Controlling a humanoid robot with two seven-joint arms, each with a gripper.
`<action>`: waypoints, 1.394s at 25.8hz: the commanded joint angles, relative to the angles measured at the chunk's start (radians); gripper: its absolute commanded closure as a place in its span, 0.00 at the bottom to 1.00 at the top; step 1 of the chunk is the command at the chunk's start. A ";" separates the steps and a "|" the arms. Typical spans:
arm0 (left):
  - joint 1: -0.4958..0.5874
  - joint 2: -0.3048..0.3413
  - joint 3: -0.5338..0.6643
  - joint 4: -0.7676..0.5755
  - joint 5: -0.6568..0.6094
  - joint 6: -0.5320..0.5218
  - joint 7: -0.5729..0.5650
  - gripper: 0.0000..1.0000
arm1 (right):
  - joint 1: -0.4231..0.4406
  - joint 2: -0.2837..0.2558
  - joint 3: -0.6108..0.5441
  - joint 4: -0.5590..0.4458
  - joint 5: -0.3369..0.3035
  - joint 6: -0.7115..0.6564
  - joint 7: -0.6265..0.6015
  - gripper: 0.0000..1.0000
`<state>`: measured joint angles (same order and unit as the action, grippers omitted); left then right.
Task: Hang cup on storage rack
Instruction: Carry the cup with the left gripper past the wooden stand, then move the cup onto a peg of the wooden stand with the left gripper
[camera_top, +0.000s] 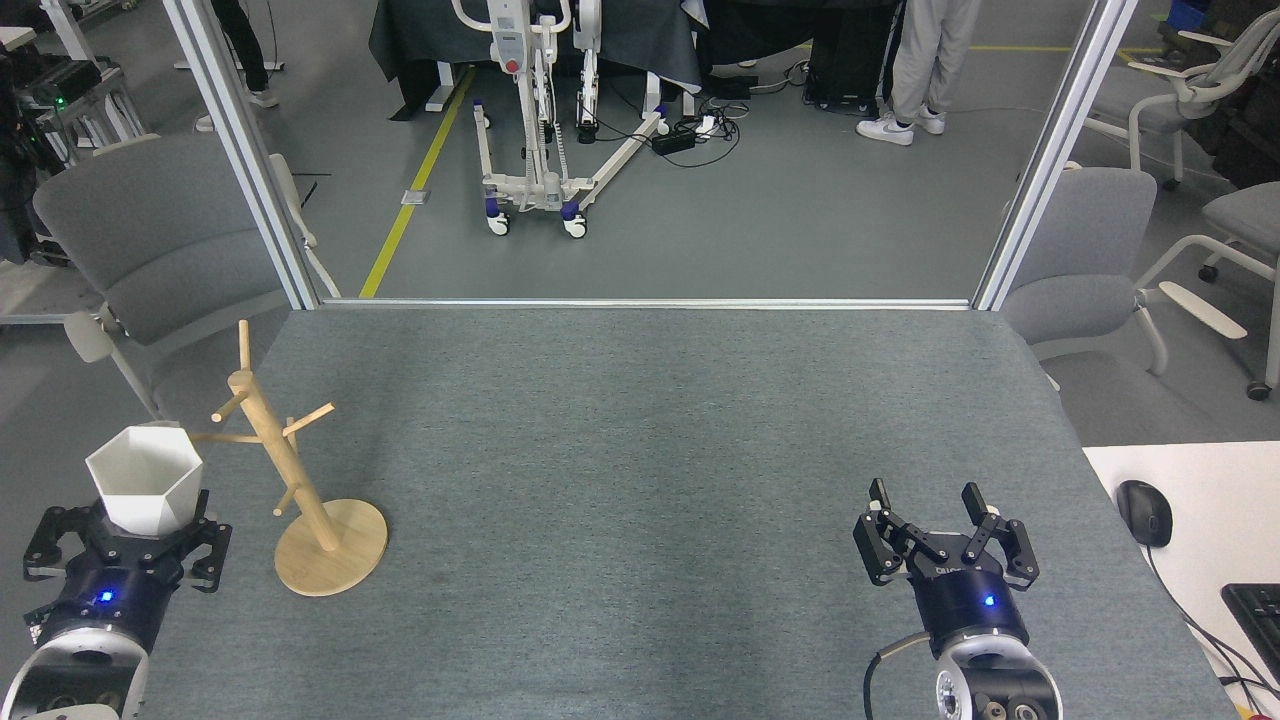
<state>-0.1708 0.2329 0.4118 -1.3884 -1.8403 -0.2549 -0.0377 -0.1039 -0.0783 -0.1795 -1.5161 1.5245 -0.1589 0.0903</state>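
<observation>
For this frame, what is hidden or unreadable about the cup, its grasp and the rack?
1. Head view: the cup shows no handle; it is turned away or behind the left claw.
2. The left claw's fingertips are hidden behind the cup, so the grip itself is unseen.
3. Whether the cup touches the storage rack peg beside it cannot be told; one view only.

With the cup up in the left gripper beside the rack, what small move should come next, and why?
Probably ease the left gripper rightward, bringing the cup closer to the rack. The cup is held mouth-up just left of the pegs, not on any, and its handle is not visible here.
</observation>
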 joint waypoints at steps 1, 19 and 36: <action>0.005 0.000 -0.019 -0.009 -0.022 0.009 0.006 1.00 | -0.002 0.003 0.000 0.001 0.000 -0.002 0.003 0.00; 0.016 -0.021 -0.114 -0.040 -0.109 0.013 0.002 1.00 | -0.020 0.003 0.000 0.030 0.002 -0.002 0.002 0.00; 0.005 -0.056 -0.114 0.020 -0.112 0.043 0.013 0.03 | -0.023 0.002 0.000 0.047 0.002 -0.001 0.002 0.00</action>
<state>-0.1654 0.1819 0.2976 -1.3912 -1.9544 -0.2246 -0.0267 -0.1264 -0.0766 -0.1795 -1.4726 1.5263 -0.1601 0.0915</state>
